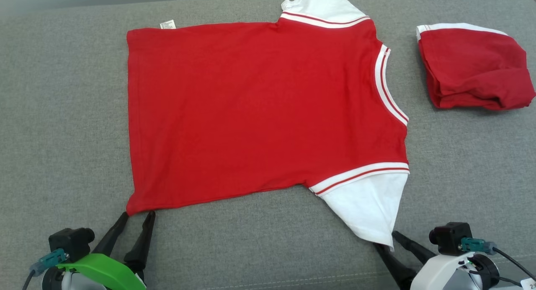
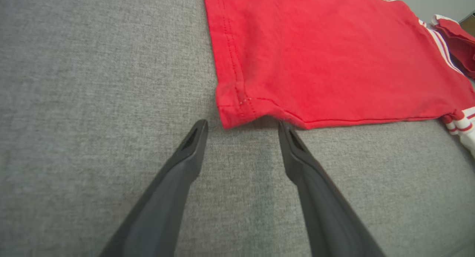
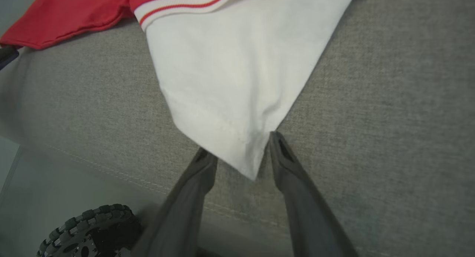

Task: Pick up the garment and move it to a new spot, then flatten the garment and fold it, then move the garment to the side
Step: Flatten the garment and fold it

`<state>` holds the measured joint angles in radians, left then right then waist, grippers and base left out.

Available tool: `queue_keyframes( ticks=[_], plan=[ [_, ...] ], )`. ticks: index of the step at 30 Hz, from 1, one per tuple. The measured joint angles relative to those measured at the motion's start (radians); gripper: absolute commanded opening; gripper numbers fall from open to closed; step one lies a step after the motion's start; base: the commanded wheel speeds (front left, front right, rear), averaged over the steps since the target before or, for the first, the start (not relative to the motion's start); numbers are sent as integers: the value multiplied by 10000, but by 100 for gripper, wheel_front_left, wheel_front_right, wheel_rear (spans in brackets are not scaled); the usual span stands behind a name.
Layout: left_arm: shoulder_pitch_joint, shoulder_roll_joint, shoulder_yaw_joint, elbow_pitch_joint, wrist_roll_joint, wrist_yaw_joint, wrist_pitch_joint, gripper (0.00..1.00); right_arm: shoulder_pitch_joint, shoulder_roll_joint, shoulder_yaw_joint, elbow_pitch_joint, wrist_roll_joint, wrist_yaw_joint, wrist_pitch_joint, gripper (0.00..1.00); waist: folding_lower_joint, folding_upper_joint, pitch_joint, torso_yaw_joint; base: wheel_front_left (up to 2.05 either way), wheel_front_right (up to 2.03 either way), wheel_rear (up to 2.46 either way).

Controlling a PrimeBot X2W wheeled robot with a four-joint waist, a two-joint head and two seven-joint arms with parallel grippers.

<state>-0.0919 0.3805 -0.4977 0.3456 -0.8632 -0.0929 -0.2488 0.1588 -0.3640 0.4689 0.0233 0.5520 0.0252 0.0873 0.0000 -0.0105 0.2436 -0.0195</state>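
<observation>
Red with white sleeves, the garment [image 1: 259, 114] lies spread flat in the middle of the grey upholstered surface [image 1: 63, 114]. Its hem is to the left, its neckline to the right, and one sleeve [image 1: 368, 206] points toward the near edge. It looks smooth, with no fold in it yet. By that I judge the move to a new spot and the flattening done, while the folding and the shift to the side are left.

The left gripper [image 1: 138, 214] sits just near the hem's near corner [image 2: 232, 114], its jaws spread wide and holding nothing. The right gripper [image 3: 238, 142] is at the tip of the near sleeve. Its jaws stand part open with the white corner lying between them, not pinched. A second red garment [image 1: 475, 68], already folded, rests at the far right, well apart.
</observation>
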Motion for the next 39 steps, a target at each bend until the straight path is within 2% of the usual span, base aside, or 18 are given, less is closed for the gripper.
queue_keyframes(
  ticks=[5, 8, 15, 19, 23, 30, 39],
  plan=[
    [6, -38, 282, 190, 0, -6, -2, 100, -134, 148, 265, 104, -247, 2, -90, 100, 0, 0, -41, -104, 0, 0, 0],
    [30, -17, 1076, 107, -12, 21, -2, 100, -135, 59, 274, 88, -564, -21, -226, 100, 0, 0, -49, -212, 0, 0, 0],
    [209, -12, 2470, -382, 8, 203, -29, 100, -192, 182, -84, -303, -796, -462, -882, 100, 0, 0, -168, -527, 0, 0, 0],
    [599, -127, 2585, -364, 59, 330, -29, 100, -179, 150, -159, -504, -796, -625, -947, 100, 0, 0, -366, -631, 0, 0, 0],
    [1011, -153, 2447, -326, 113, 332, -29, 100, -9, -36, -205, -711, -792, -639, -936, 100, 0, 0, -635, -687, 0, 0, 0],
    [1130, -201, 3064, -692, 253, 510, -29, 100, 185, -362, -727, -1296, -767, -888, -970, 100, 0, 0, -1098, -695, 0, 0, 0],
    [1115, -497, 3613, -1672, 882, 627, -31, 100, -58, -453, -1783, -2002, -1229, -1243, -1962, 100, 0, 0, -1642, -564, 0, 0, 0]
  ],
)
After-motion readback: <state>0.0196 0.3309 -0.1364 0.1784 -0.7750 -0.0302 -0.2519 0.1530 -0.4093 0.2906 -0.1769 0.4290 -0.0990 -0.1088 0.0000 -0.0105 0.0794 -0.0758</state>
